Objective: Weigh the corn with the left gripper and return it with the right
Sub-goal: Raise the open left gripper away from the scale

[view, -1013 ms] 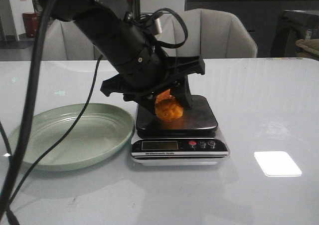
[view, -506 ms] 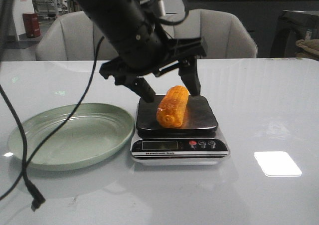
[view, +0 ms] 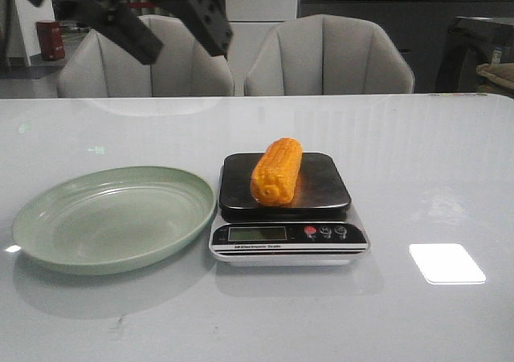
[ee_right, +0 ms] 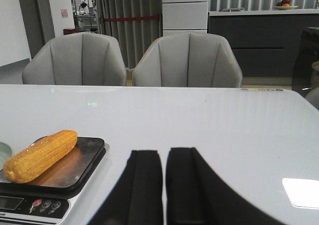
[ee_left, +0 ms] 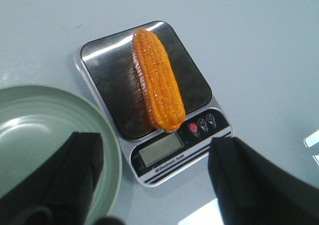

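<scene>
Left gripper [view: 165,21] jaws wide, empty, high above and in front of the scale [view: 289,217]. Right gripper [ee_right: 163,185] jaws nearly closed, holding nothing, high over the table [view: 418,177] beside the scale. Corn [view: 276,170] lying lengthwise on the scale platform; plate [view: 112,217] touching the scale's left edge.

Glossy table [view: 418,177], brushed-metal scale [view: 321,187] top, knobbly corn [view: 276,170]

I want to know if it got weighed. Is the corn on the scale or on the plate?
On the scale. The corn lies on its side on the scale pan, and the green plate beside it holds nothing.
</scene>
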You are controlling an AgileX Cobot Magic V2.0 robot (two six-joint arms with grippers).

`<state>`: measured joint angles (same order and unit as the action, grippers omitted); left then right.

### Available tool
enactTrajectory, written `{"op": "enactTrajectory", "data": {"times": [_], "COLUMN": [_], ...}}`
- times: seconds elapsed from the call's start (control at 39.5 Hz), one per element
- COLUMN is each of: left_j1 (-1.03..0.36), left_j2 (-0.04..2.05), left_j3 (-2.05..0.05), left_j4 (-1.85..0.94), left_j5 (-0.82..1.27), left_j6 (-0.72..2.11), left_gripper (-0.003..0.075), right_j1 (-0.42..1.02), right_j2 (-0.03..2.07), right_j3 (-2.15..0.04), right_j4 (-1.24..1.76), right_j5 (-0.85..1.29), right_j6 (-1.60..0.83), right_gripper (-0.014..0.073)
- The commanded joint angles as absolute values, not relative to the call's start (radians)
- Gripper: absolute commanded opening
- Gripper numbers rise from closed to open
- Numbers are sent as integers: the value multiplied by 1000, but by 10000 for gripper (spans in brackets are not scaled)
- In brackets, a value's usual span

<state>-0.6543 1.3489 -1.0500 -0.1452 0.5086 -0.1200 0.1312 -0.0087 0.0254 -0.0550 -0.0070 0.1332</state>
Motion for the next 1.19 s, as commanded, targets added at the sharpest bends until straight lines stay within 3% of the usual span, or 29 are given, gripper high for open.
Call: {"op": "enactTrajectory", "data": {"times": [0.0,0.53,0.71,0.91,1.16], "left_j1": [-654,-654,-654,-654,-654], "left_j2": [1197,570,388,182,65], "left_j3": [-991,-630,-558,-488,-458], "left_j4": [-121,-87,-55,12,52], "left_j5": [464,483,525,560,566], "left_j6": [-126,-124,-115,-115,-115], "left_gripper": [489,471,363,103,122], "right_j1": [125,125,125,126,127], "right_j2": [-28,-28,-28,-28,38], "right_j3": [36,36,36,35,-23], "right_j4": [-67,-67,-67,-62,-46], "right_j5": [-89,-89,-91,-129,-99], "right_j6": [129,129,129,148,190], "right_gripper": [195,195,195,195,195]}}
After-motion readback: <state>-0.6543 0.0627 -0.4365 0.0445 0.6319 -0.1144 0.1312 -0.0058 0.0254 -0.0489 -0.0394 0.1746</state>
